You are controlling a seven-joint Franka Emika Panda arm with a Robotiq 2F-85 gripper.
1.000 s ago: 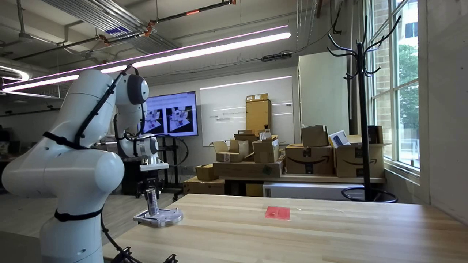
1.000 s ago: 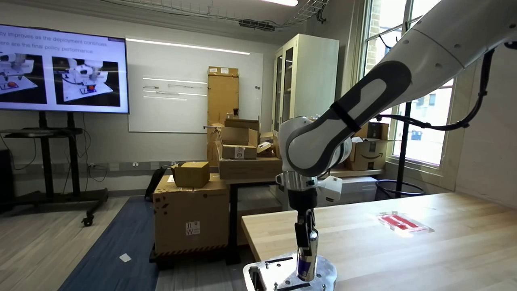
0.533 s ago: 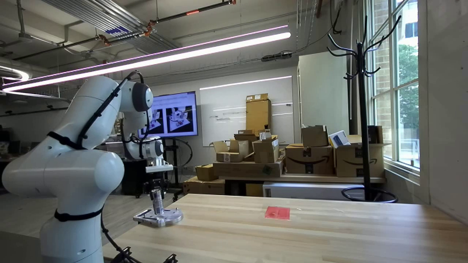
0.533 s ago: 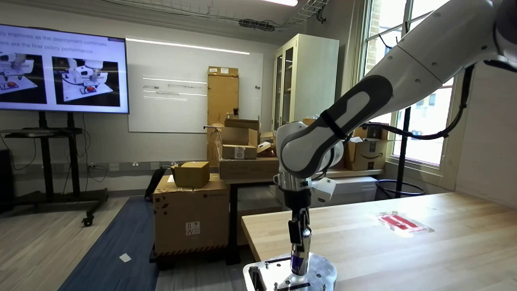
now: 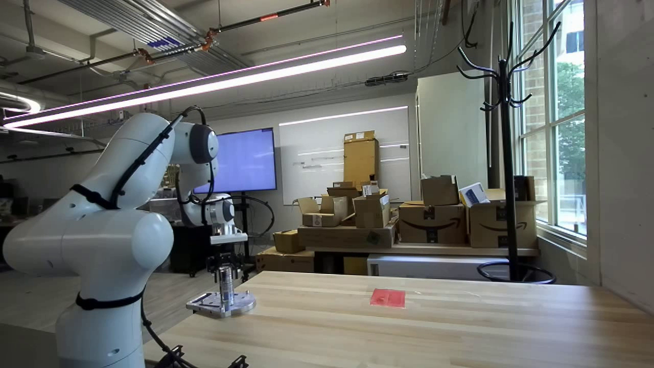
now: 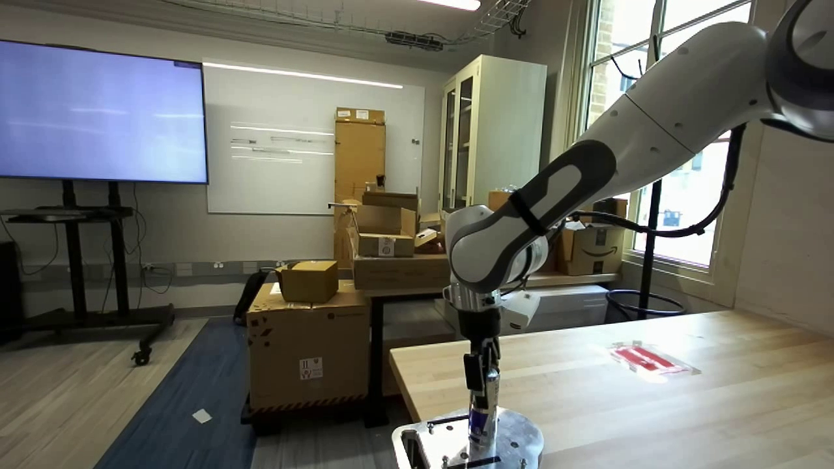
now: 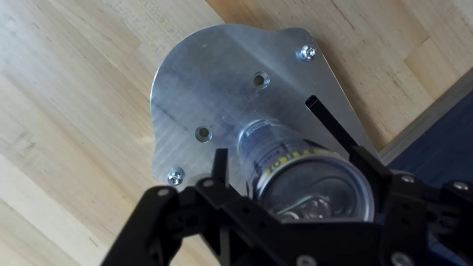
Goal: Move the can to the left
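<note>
The can (image 5: 227,287) is a slim silver cylinder with a dark purple label. It stands upright on a flat metal plate (image 5: 244,302) at the table's corner, and shows in both exterior views (image 6: 483,420). In the wrist view its lid and pull tab show, and the can (image 7: 288,147) rests on the plate (image 7: 221,74). My gripper (image 5: 226,276) points down around the can's upper part. In the wrist view my gripper (image 7: 290,159) is open, with one finger on each side of the can and a gap visible at the left finger.
A flat red packet (image 5: 388,298) lies on the wooden table (image 5: 434,337), and it also shows in an exterior view (image 6: 651,359). The plate has raised screws and a dark slot. The table edge runs close beside the plate. Cardboard boxes (image 5: 431,223) stand behind the table.
The can has gone from tilted to upright, moving right in an exterior view and left in an exterior view with the arm. My fingers have spread from around it. The wall screen has changed.
</note>
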